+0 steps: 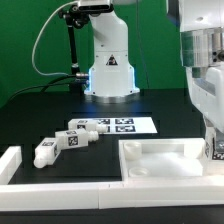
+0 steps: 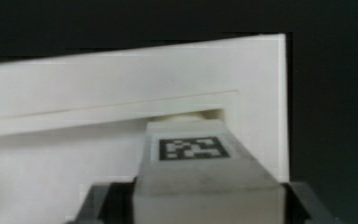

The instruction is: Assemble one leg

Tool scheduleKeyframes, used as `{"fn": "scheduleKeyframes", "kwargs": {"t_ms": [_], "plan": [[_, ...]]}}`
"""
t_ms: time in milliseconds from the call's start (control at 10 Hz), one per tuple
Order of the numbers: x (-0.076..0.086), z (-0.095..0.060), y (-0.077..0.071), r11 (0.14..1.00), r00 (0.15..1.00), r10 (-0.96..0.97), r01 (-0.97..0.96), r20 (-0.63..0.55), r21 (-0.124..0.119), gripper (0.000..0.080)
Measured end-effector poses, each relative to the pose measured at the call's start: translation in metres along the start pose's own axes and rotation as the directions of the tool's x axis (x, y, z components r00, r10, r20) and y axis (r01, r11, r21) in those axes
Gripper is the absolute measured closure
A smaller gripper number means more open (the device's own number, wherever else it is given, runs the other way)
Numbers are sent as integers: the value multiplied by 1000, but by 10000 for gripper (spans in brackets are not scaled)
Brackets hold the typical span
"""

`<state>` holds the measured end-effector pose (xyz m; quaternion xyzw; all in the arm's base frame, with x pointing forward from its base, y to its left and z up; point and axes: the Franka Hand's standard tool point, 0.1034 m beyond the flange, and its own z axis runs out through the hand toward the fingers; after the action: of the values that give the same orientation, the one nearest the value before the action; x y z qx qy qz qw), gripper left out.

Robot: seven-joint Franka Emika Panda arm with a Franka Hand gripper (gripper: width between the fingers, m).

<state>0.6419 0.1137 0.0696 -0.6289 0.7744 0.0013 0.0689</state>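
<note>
My gripper (image 1: pixel 211 138) is at the exterior view's right edge, low over the near right corner of the large white tray-shaped part (image 1: pixel 165 160). It is shut on a white leg (image 1: pixel 215 148). In the wrist view the gripper (image 2: pixel 202 208) has a dark finger on each side of the leg (image 2: pixel 197 170). The leg's tag faces the camera and its far end is at the tray's inner corner (image 2: pixel 202 100). I cannot tell whether it touches the tray. Three more legs (image 1: pixel 70 140) lie loose on the black table at the exterior view's left.
The marker board (image 1: pixel 128 125) lies flat behind the loose legs. The robot's base (image 1: pixel 108 65) stands at the back centre. A white raised border (image 1: pixel 12 165) runs along the table's front and left edge. The tray fills most of the wrist view (image 2: pixel 87 100).
</note>
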Motion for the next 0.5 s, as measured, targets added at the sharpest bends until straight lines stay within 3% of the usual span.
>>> {"fn": "scheduleKeyframes", "kwargs": {"t_ms": [500], "plan": [[1,0,-1,969,969,246,-246,1,3,512]]}}
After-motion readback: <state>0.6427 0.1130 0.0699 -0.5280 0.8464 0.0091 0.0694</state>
